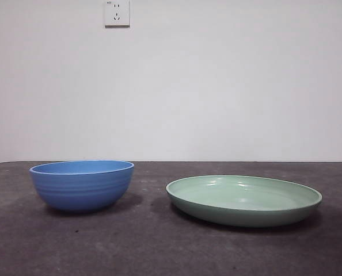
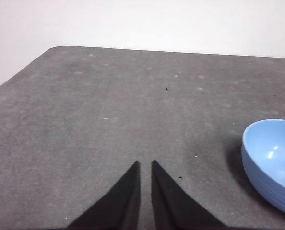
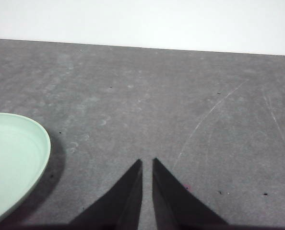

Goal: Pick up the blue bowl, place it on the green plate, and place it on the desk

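1. Front view: blue bowl (image 1: 82, 185), round, deep, faintly ridged outside, upright on the left of the rough, speckled desk (image 1: 159, 247).
2. To its right, apart: green plate (image 1: 243, 199), wide, shallow, glossy-rimmed.
3. Left gripper (image 2: 145, 165): jaws nearly closed, holding nothing, near the bowl.
4. Right gripper (image 3: 147, 163): likewise, near the plate.

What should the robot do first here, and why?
Probably the left gripper should open and move toward the blue bowl. The bowl stands apart from the green plate on the desk, untouched. The left wrist view shows the bowl close by; the right gripper sees only the plate. Both grippers' jaws look nearly shut and hold nothing.
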### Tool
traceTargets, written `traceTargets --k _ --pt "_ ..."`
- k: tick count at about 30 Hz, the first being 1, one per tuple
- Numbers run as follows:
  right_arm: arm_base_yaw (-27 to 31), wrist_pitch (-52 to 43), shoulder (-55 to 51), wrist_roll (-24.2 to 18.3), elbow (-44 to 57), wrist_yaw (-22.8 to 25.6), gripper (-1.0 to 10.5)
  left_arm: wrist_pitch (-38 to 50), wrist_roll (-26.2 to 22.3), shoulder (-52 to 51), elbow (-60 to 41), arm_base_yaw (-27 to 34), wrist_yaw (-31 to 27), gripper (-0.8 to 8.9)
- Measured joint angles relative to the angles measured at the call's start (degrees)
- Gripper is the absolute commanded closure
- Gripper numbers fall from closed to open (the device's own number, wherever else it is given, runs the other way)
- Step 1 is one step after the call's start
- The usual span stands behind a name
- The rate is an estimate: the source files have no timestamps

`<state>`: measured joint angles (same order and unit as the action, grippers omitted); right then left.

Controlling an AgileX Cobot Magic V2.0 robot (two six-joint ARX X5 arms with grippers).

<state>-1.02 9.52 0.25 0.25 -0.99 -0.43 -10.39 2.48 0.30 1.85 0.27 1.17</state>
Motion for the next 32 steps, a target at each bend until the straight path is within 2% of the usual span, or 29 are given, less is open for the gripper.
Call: traceTargets --k 7,13,18,22,27,32 --pt "0.0 -0.3 0.0 0.5 0.0 -0.2 9.2 0.0 2.0 0.0 0.0 0.0 0.0 7.89" --pt "0.0 -1.3 0.0 4.1 0.0 -4.4 9.3 0.0 2.9 0.0 0.0 0.0 0.7 7.96" --pt "0.0 -1.0 0.0 9.3 -0.3 -4.5 9.3 0.0 4.8 0.0 0.1 0.0 0.9 7.96" --pt "0.0 1.7 0.1 14.7 -3.7 -3.9 9.3 -0.8 9.6 0.0 1.5 -0.3 1.3 7.96" --pt "0.0 7.0 2.7 21.2 -12.0 -4.2 9.3 1.2 18.5 1.8 7.2 -0.5 1.9 7.96" --pt "0.0 14.5 7.8 23.6 -21.6 -7.5 9.3 0.6 22.6 6.3 12.6 -1.5 2.2 7.96"
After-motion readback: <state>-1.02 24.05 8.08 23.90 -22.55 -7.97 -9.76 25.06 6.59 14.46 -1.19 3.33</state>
